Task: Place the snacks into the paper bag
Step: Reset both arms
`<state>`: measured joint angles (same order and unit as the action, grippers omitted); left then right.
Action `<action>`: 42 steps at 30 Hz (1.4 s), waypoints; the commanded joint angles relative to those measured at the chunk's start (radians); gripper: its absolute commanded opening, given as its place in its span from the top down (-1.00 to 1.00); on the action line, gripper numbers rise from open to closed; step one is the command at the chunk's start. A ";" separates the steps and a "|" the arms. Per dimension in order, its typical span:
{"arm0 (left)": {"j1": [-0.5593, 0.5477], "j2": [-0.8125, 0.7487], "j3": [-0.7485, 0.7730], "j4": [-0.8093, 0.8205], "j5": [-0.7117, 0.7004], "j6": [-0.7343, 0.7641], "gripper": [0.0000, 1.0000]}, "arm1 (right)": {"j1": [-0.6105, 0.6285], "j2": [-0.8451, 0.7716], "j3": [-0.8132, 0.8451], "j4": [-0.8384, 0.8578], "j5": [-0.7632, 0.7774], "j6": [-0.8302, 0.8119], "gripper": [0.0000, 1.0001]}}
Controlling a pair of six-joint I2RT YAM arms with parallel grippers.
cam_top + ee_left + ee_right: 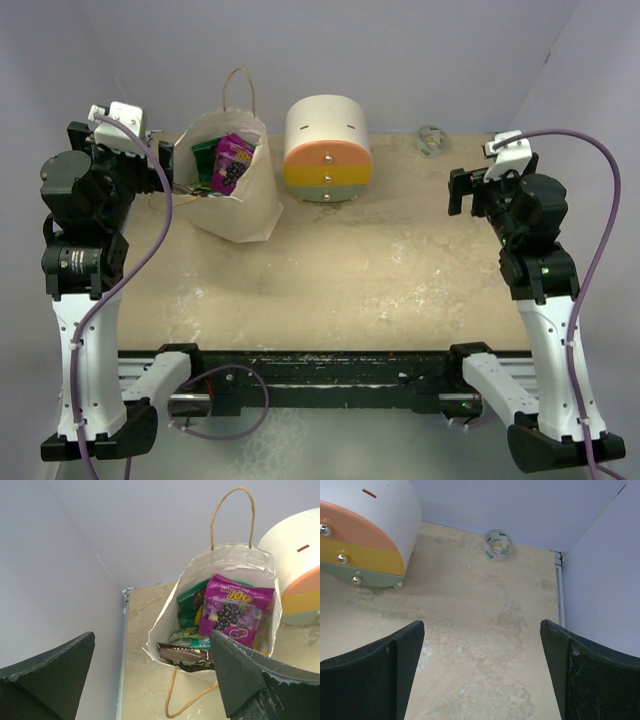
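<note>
The cream paper bag [252, 205] stands at the back left of the table, its mouth tilted toward my left gripper [166, 164]. Inside it I see snacks: a purple packet [236, 160] [236, 611], a green packet [205, 155] [191, 601], a brown packet [186, 653] across the bag's mouth, and a pale green-teal packet [194, 638] behind it. In the left wrist view the bag's wall [164, 624] sits just ahead of the left gripper [152, 636], which is open and holds nothing. The right gripper [459, 191] [482, 623] hangs open over bare table at the right.
A round white container with pastel drawers [328, 150] [295, 575] [365, 535] stands right of the bag. A small tape roll [431, 139] [497, 545] lies at the back wall. One tan bag handle [172, 700] loops on the table. Lavender walls enclose the back and sides.
</note>
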<state>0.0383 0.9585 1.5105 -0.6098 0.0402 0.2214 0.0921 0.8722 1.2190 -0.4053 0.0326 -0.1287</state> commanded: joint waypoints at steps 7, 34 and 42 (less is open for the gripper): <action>0.017 -0.059 -0.070 0.011 0.002 -0.007 -0.98 | -0.001 -0.056 0.040 0.001 0.004 -0.038 -0.99; 0.089 -0.122 -0.133 -0.022 0.100 -0.070 -0.98 | -0.026 -0.046 0.096 -0.029 -0.002 -0.010 -0.99; 0.106 -0.126 -0.141 -0.028 0.112 -0.070 -0.98 | -0.034 -0.034 0.101 -0.036 -0.024 -0.013 -0.99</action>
<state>0.1307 0.8410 1.3666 -0.6617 0.1314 0.1741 0.0639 0.8368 1.2751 -0.4595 0.0307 -0.1482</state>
